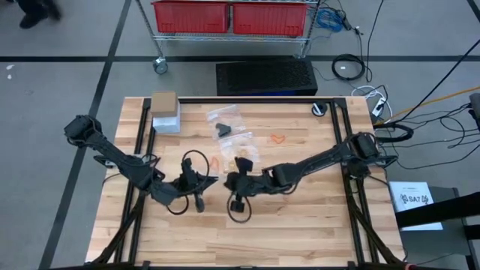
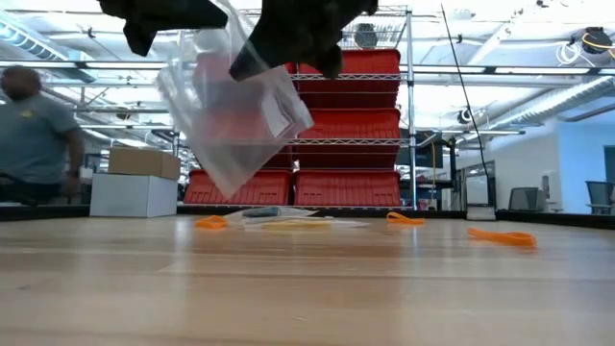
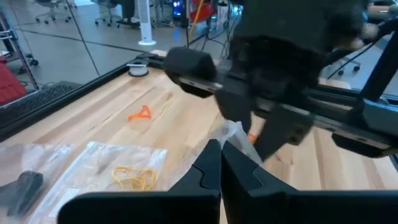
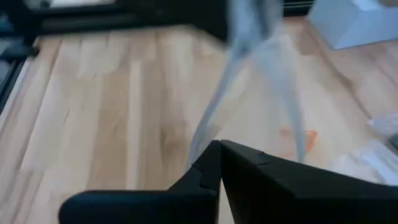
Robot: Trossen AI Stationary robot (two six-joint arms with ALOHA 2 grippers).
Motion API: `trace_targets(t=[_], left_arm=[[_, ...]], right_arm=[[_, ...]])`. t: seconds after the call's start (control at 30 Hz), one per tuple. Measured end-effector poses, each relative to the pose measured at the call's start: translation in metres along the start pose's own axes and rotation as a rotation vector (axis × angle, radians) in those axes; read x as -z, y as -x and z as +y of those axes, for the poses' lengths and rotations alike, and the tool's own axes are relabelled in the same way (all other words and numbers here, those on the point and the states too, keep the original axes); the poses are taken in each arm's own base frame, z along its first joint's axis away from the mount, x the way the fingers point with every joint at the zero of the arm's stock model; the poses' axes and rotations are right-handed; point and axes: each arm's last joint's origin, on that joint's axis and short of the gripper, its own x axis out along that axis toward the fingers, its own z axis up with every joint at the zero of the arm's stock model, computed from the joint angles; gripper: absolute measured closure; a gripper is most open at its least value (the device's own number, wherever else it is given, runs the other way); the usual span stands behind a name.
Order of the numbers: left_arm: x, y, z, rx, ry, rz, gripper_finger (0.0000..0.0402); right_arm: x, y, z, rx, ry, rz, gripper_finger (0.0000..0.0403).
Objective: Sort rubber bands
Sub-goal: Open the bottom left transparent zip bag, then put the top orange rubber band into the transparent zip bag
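Your left gripper [image 1: 201,182] sits just left of centre in the high view, fingers pressed together on an edge of the clear plastic bag [image 2: 235,115]; the left wrist view shows the film pinched at the fingertips. Your right gripper [image 1: 234,182] faces it just right of centre, closed but empty at the mouth of that bag, whose film hangs beyond its fingers in the right wrist view. In the low view the bag hangs tilted between the two, held clear of the table [image 1: 315,225], upper left of centre. Outward from there, the rubber bands lie above both grippers in the high view: an orange loop [image 1: 278,139] up and right of centre, well apart, and a tan-yellow cluster [image 3: 134,178] seemingly inside another clear bag [image 3: 99,163] flat on the wood. The right arm looks nearer the orange loop. My judgement: only the left pincer is occupied, so the right one is free.
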Motion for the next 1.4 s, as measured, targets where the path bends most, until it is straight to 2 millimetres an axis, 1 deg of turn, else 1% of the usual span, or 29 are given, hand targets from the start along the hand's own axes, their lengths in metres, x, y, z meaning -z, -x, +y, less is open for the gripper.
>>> trace_targets(t=[0.07,0.17,0.4,0.5,0.57,0.67,0.8,0.93,1.03,1.1,1.17,1.3,1.4], left_arm=[[0.0,0.0,0.0,0.001,0.003,-0.001,0.0402],[0.0,0.0,0.0,0.003,0.004,-0.001,0.0402],[0.0,0.0,0.0,0.002,0.002,0.0,0.0402],[0.001,0.0,0.0,-0.002,-0.005,0.006,0.0402],[0.001,-0.001,0.002,-0.009,-0.012,0.013,0.0402],[0.002,-0.003,0.003,-0.019,-0.019,0.02,0.0402],[0.002,-0.004,0.005,-0.027,-0.021,0.022,0.0402],[0.004,-0.005,0.007,-0.038,-0.036,0.04,0.0402],[0.005,-0.006,0.009,-0.05,-0.023,0.049,0.0402],[0.005,-0.006,0.009,-0.053,-0.013,0.052,0.0402],[0.005,-0.006,0.009,-0.053,-0.01,0.051,0.0402],[0.005,-0.006,0.008,-0.035,-0.001,0.057,0.0402],[0.005,-0.006,0.008,-0.031,0.0,0.058,0.0402]], right_arm=[[-0.003,0.001,-0.005,0.01,-0.022,-0.001,0.0391],[-0.006,0.003,-0.008,0.011,-0.032,-0.011,0.036],[-0.005,0.005,-0.009,0.015,-0.044,0.01,0.0248],[-0.011,0.014,-0.011,0.01,-0.054,-0.006,0.021],[-0.016,0.023,-0.012,0.006,-0.057,-0.019,0.0193],[-0.02,0.034,-0.015,0.009,-0.053,-0.008,0.0178],[-0.024,0.052,-0.017,0.007,-0.041,0.013,0.0171],[-0.031,0.076,-0.017,-0.015,-0.019,-0.008,0.017],[-0.037,0.097,-0.021,-0.008,-0.015,-0.019,0.017],[-0.034,0.108,-0.029,0.066,-0.002,0.029,0.017],[-0.025,0.112,-0.044,0.162,0.004,0.134,0.0169],[-0.008,0.107,-0.083,0.305,-0.041,0.357,0.0169],[0.012,0.091,-0.114,0.307,-0.079,0.478,0.0169]])
